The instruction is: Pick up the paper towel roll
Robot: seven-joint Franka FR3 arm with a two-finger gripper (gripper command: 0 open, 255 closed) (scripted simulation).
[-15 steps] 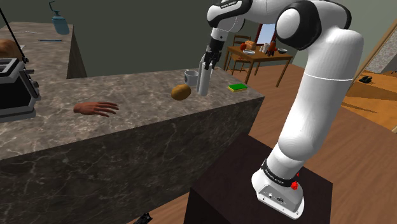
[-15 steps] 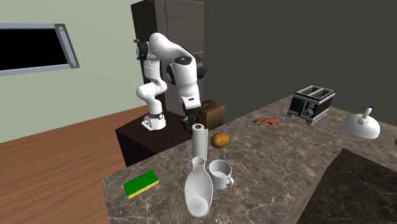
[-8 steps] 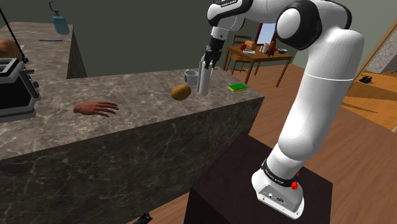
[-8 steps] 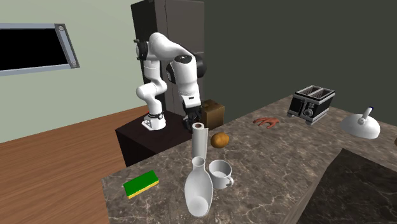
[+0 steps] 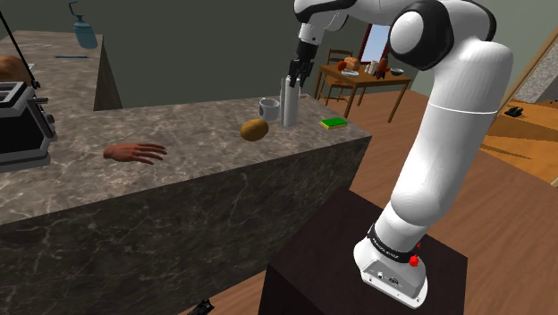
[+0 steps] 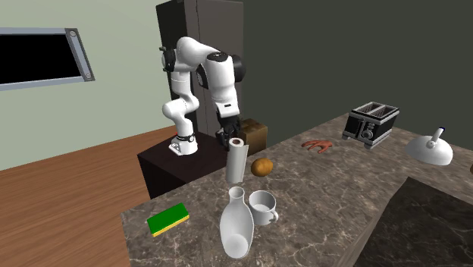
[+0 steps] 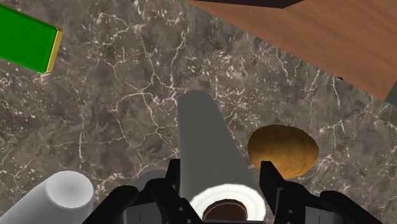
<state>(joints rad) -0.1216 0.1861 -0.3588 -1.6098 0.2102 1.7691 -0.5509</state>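
Task object: grey-white cylindrical paper towel roll [image 5: 289, 106], over the dark marble desk [image 5: 179, 179], near its end toward the shoulder view's right.
Gripper state: all-black two-finger gripper [image 5: 293, 79] pinching the roll's upper end; in the wrist view the fingers [image 7: 272, 181] press on either side of it, with the brown core showing between them.
Key relation: the roll [image 7: 207, 146] hangs directly below the gripper [image 7: 222, 181], in line with it and reaching toward the desk [image 7: 114, 108].
Long axis: close to upright; in the second exterior view the roll [image 6: 236, 163] leans slightly, its upper end toward that view's right.
Clearance: its lower end appears just off the desk [image 6: 326, 205], though contact cannot be ruled out.
Neighbours: brown oval potato [image 7: 283, 149] just beside the roll; white narrow-necked vase [image 6: 236, 224] and white mug [image 6: 263, 206] near; flat green sponge [image 6: 167, 218] well apart.
Step judged: grasp made, lift in its early part.
Next move: a straight rise along the roll's own axis should clear every neighbour.
Risk: the grip is high on a long body, so sideways travel could swing the lower end into the potato [image 6: 262, 167] or the vase.
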